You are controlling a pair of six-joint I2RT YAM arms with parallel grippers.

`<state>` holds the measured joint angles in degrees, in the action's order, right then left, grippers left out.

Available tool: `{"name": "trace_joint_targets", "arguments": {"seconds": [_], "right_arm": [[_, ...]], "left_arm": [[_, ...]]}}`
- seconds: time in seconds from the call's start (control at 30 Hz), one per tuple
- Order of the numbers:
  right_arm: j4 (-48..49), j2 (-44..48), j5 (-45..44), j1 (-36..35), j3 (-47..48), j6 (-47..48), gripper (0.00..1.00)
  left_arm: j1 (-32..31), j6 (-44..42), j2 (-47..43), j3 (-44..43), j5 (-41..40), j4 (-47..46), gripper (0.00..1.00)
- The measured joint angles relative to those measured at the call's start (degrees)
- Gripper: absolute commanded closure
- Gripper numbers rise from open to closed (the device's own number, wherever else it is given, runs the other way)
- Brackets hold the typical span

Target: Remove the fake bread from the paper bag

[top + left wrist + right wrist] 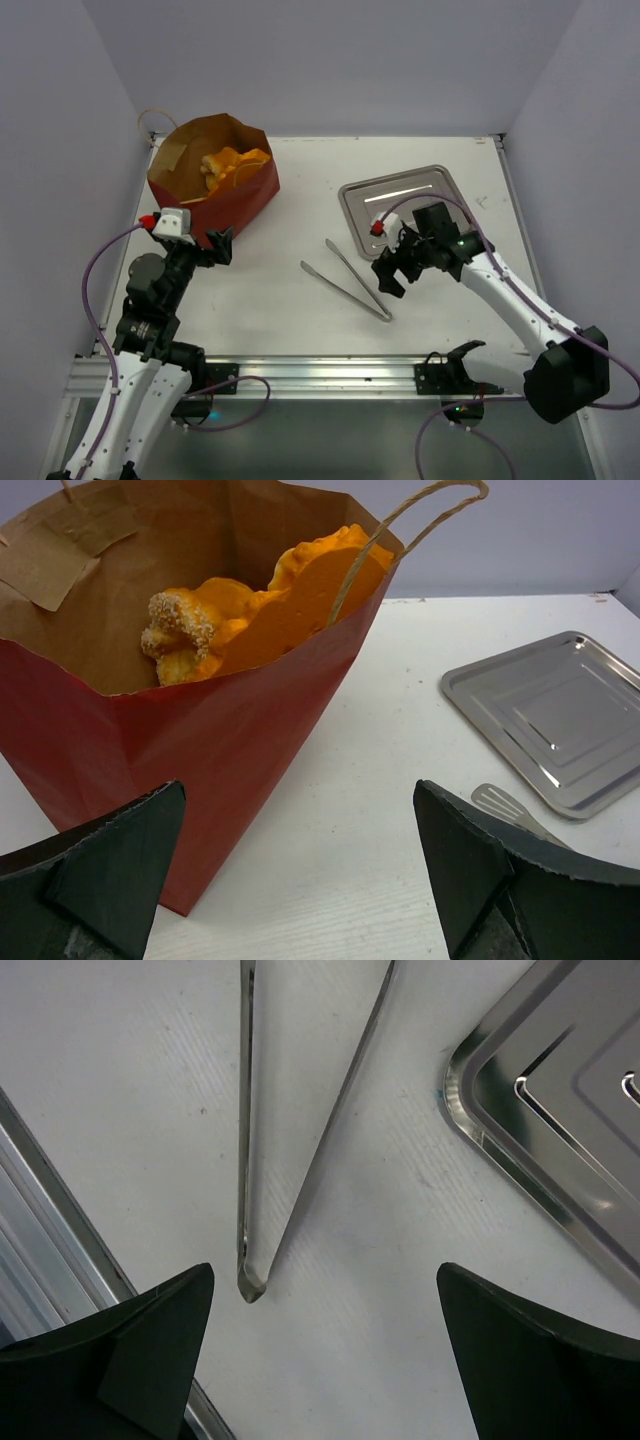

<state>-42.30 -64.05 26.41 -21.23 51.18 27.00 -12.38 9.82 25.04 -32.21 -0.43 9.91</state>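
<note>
A shiny square metal tray (410,190) lies flat on the white table (290,300) toward two o'clock; just off its seven o'clock corner lie metal tongs (384,314), hinge toward five o'clock, arms spread toward eleven.

Top cam's mounted high above the near edge, looking down on the whole desk (300,200). Left wrist cam sits well above the desk and faces down across it at a slant, really close to the paper bag (220,740), with the metal tray (540,710) further off to the right. Right wrist cam points almost straight down, close over the tongs (252,1282) and a tray corner. All three catch the tray and tongs.
</note>
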Motion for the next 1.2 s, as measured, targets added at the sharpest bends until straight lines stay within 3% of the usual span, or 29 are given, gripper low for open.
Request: {"name": "trace_joint_targets", "arguments": {"seconds": [0.27, 0.53, 0.8, 0.97, 1.17, 1.2], "right_arm": [[7.9, -8.9, -10.3, -14.8, -0.7, -8.6, 0.01], [15.6, -20.3, -19.7, -21.3, -0.5, -16.8, 0.01], [19.8, -25.2, -24.1, -24.9, -0.5, -19.1, 0.03], [20.2, -30.5, -26.3, -25.3, 1.7, -19.3, 0.13], [21.1, -32.0, -26.9, -25.4, 3.3, -18.8, 0.37], [21.0, -32.0, -26.9, -25.5, 3.3, -18.7, 0.47]], "left_arm": [[0.0, -0.4, 0.2, 0.0, 0.0, 0.0, 0.0], [0.0, -0.6, -0.4, 0.0, 0.0, 0.0, 0.0], [0.0, -0.7, -0.3, 0.0, 0.0, 0.0, 0.0], [0.0, -0.8, -0.3, 0.0, 0.0, 0.0, 0.0], [0.0, -1.1, -0.3, 0.0, 0.0, 0.0, 0.0], [0.0, -1.1, -0.3, 0.0, 0.0, 0.0, 0.0]]}}
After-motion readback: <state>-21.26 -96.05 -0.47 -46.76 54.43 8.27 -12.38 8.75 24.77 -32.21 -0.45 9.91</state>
